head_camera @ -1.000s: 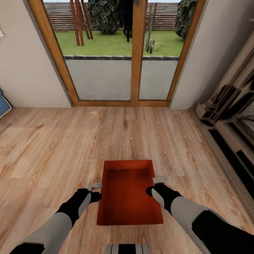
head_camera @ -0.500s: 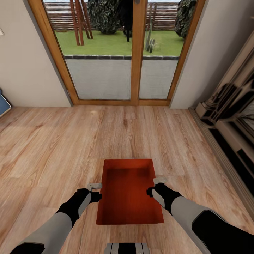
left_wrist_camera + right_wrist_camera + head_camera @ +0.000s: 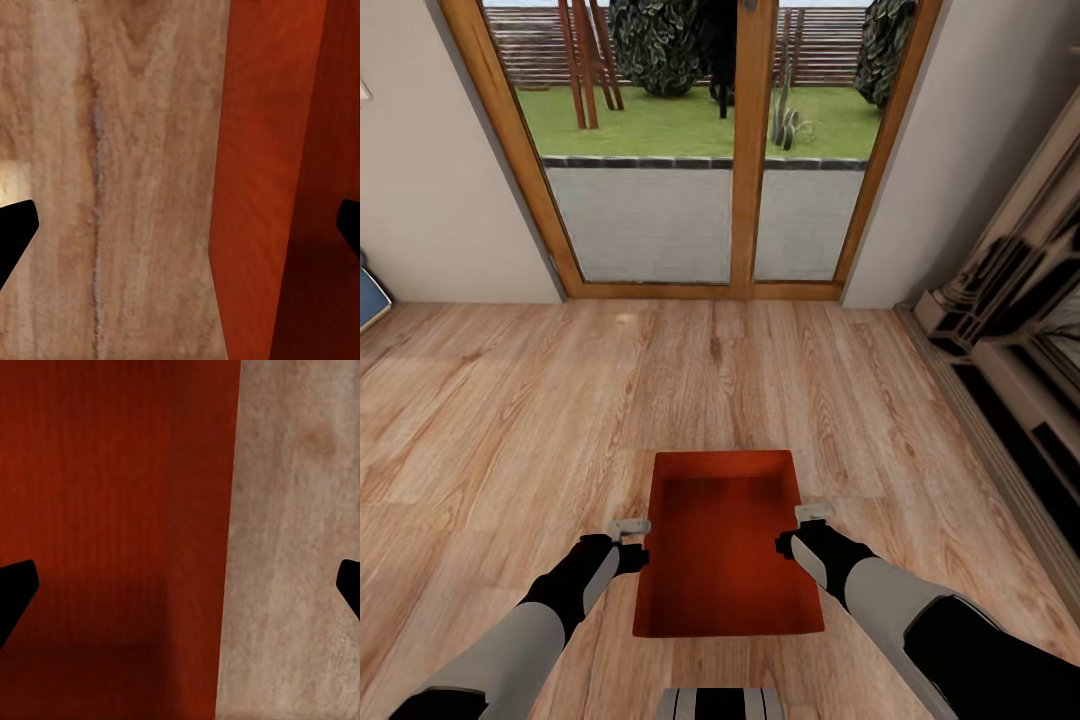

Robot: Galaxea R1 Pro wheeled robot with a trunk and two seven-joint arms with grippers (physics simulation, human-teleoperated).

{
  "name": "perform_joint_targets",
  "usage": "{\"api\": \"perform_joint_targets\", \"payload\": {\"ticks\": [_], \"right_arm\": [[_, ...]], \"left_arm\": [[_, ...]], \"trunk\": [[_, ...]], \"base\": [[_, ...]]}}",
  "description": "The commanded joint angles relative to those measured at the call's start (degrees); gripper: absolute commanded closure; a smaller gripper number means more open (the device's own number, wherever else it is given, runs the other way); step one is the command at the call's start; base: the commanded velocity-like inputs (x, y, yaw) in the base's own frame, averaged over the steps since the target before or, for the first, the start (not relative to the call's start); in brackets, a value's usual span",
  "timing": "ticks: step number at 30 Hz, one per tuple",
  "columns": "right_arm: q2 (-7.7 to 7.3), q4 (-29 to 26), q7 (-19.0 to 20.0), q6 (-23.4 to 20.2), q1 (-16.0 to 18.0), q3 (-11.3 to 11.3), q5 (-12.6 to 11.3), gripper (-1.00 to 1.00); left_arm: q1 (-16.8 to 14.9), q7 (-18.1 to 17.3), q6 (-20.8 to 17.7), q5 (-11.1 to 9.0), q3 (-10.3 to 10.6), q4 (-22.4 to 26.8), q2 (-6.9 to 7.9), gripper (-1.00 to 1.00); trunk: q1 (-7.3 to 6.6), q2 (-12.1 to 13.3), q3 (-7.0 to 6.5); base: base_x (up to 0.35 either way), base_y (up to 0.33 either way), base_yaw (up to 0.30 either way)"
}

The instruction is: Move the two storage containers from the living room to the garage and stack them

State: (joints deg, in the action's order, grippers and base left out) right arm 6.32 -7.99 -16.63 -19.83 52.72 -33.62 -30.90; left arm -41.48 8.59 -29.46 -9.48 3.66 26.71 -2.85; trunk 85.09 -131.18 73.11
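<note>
One red-orange storage container (image 3: 725,540) lies open-top on the light wood plank floor (image 3: 510,420) of the living room, just in front of me. My left gripper (image 3: 639,555) hangs over its left long wall and my right gripper (image 3: 788,545) over its right long wall. In the left wrist view the left gripper (image 3: 180,232) is open, its dark fingertips (image 3: 15,232) wide apart and straddling the container wall (image 3: 262,187). The right wrist view shows the same: the right gripper (image 3: 180,585) is open astride the container wall (image 3: 202,547), the bin's inside (image 3: 97,510) to one side and floor to the other.
A wood-framed glass double door (image 3: 745,150) to the garden closes the far wall. A long dark cabinet (image 3: 1010,340) runs along the right. A blue sofa corner (image 3: 368,295) peeks in at the left edge. Open plank floor lies between me and the door.
</note>
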Motion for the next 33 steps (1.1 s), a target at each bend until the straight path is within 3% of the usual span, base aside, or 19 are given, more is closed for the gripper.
{"api": "perform_joint_targets", "payload": {"ticks": [1, 14, 20, 27, 33], "right_arm": [[-0.01, -0.11, -0.33, -0.31, 0.02, -0.48, -0.48, -1.00], [-0.10, -0.15, -0.33, -0.30, 0.02, -0.48, -0.48, -1.00], [-1.96, -0.12, -0.33, -0.16, 0.02, -0.48, -0.48, -1.00], [-2.06, -0.12, -0.33, -0.11, 0.02, -0.48, -0.43, -1.00], [-2.01, -0.14, -0.33, -0.20, 0.02, -0.50, -0.41, -1.00]], "left_arm": [[-0.01, 0.45, -0.25, -0.60, 0.38, 0.10, 0.04, -1.00], [-0.01, 0.40, -0.25, -0.54, 0.54, 0.10, -0.57, -1.00], [-0.01, 0.45, -0.25, -0.54, 0.56, 0.10, -0.57, -1.00], [-0.01, 0.47, -0.25, -0.51, 0.55, 0.10, -0.57, -1.00], [-0.01, 0.47, -0.25, -0.48, 0.55, 0.10, -0.57, -1.00]], "trunk": [[-0.01, -0.02, 0.04], [-0.01, -0.02, 0.04], [-0.01, -0.02, 0.04], [-0.01, -0.02, 0.04], [1.09, -2.02, 0.94]], "base": [[0.000, 0.000, 0.000], [0.000, 0.000, 0.000], [0.000, 0.000, 0.000], [0.000, 0.000, 0.000], [0.000, 0.000, 0.000]]}}
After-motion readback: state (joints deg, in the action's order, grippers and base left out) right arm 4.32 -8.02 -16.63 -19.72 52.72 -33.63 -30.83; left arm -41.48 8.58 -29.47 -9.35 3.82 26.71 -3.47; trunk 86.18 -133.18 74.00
